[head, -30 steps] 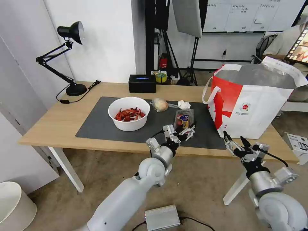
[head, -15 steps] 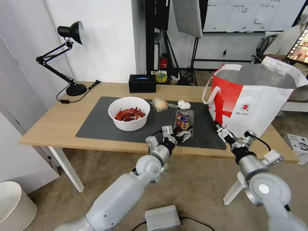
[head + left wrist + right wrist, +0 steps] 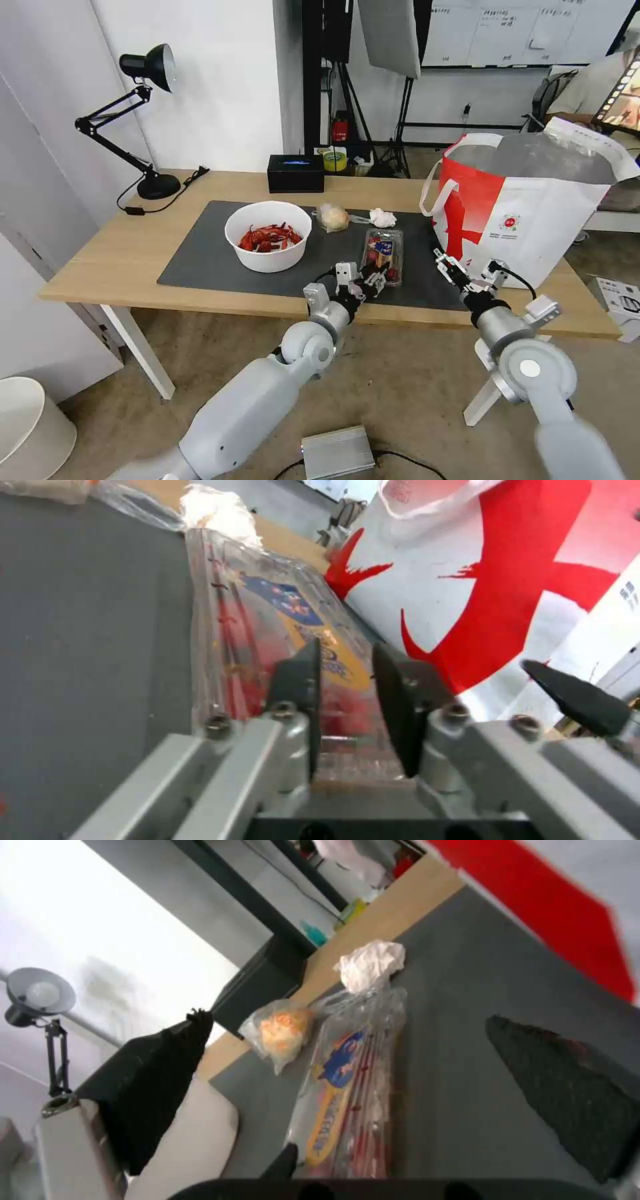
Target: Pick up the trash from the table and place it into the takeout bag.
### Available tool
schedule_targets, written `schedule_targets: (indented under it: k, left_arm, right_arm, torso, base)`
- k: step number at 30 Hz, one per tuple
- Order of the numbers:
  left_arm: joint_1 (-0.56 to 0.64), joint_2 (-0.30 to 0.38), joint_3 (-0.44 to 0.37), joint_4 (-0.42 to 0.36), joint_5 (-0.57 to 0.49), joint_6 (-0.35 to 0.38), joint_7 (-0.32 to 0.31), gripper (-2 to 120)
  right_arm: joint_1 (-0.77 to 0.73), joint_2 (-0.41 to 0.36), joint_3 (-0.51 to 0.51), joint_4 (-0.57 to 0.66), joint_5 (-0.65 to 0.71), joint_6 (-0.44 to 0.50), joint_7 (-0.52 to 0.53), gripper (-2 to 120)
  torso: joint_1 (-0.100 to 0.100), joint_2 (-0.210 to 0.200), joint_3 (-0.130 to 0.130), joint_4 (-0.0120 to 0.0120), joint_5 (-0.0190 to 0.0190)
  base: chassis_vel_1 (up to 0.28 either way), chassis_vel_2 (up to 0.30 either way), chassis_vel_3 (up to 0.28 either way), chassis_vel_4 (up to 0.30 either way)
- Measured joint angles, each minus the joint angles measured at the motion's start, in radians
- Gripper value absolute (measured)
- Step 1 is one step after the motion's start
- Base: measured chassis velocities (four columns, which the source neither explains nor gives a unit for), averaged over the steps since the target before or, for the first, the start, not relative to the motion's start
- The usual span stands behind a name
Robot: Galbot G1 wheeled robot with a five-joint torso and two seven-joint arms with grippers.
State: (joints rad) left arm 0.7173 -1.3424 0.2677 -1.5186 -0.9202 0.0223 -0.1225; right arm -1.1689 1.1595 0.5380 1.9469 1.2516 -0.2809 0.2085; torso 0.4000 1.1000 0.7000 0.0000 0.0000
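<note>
Left gripper (image 3: pixel 369 281) sits at the near end of the clear clamshell box (image 3: pixel 383 248), its dark fingers (image 3: pixel 298 680) drawn in to a narrow gap with the box's near edge between them; whether they actually press the plastic cannot be told. The box lies flat on the dark grey mat (image 3: pixel 207 257), its labelled lid facing up. Just beyond its far end lie the crumpled white tissue (image 3: pixel 382 217) and, beside that, the yellowish plastic wad (image 3: pixel 333 217). To the left of the box stands the white bowl of crayfish shells (image 3: pixel 268 236), apart from the gripper.

Right gripper (image 3: pixel 452 271) hangs with its fingers spread wide over the mat's near right corner, just to the right of the box and close to the foot of the takeout bag (image 3: pixel 533 213), which stands upright and open at the right end of the table (image 3: pixel 107 260).
</note>
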Motion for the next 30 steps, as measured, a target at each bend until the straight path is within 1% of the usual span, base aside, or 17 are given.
schedule_targets:
  k: [1, 2, 3, 5, 16, 30]
  left_arm:
    - [0.001, 0.000, 0.000, 0.000, 0.003, 0.000, 0.000, 15]
    - [0.003, 0.000, -0.001, 0.001, 0.010, 0.000, 0.001, 11]
    - [0.003, 0.000, -0.001, 0.001, 0.010, 0.000, 0.001, 11]
    - [0.008, 0.003, -0.003, 0.003, 0.038, -0.001, 0.004, 1]
    - [0.010, 0.002, -0.011, 0.015, 0.098, -0.003, 0.011, 0]
    - [0.012, -0.009, -0.004, 0.009, 0.127, -0.003, 0.013, 0]
  right_arm:
    - [0.009, 0.001, -0.006, -0.006, 0.000, 0.000, 0.002, 100]
    - [0.022, 0.004, -0.013, -0.015, 0.001, -0.001, 0.007, 100]
    - [0.022, 0.004, -0.013, -0.015, 0.001, -0.001, 0.007, 100]
    - [0.061, 0.012, -0.033, -0.039, 0.021, -0.004, 0.031, 100]
    - [0.094, 0.019, -0.049, -0.089, 0.066, -0.028, 0.085, 100]
    - [0.140, 0.041, -0.084, -0.145, 0.061, -0.033, 0.088, 100]
  torso:
    - [0.000, 0.000, 0.000, 0.0000, 0.0000]
    - [0.000, 0.000, 0.000, 0.0000, 0.0000]
    - [0.000, 0.000, 0.000, 0.0000, 0.0000]
    - [0.000, 0.000, 0.000, 0.0001, -0.0001]
    - [0.000, 0.000, 0.000, 0.0000, -0.0001]
    - [0.000, 0.000, 0.000, 0.0000, 0.0001]
  base:
    - [0.000, 0.000, 0.000, 0.000]
    - [0.000, 0.000, 0.000, 0.000]
    - [0.000, 0.000, 0.000, 0.000]
    - [0.000, 0.000, 0.000, 0.000]
    - [0.000, 0.000, 0.000, 0.000]
    - [0.000, 0.000, 0.000, 0.000]
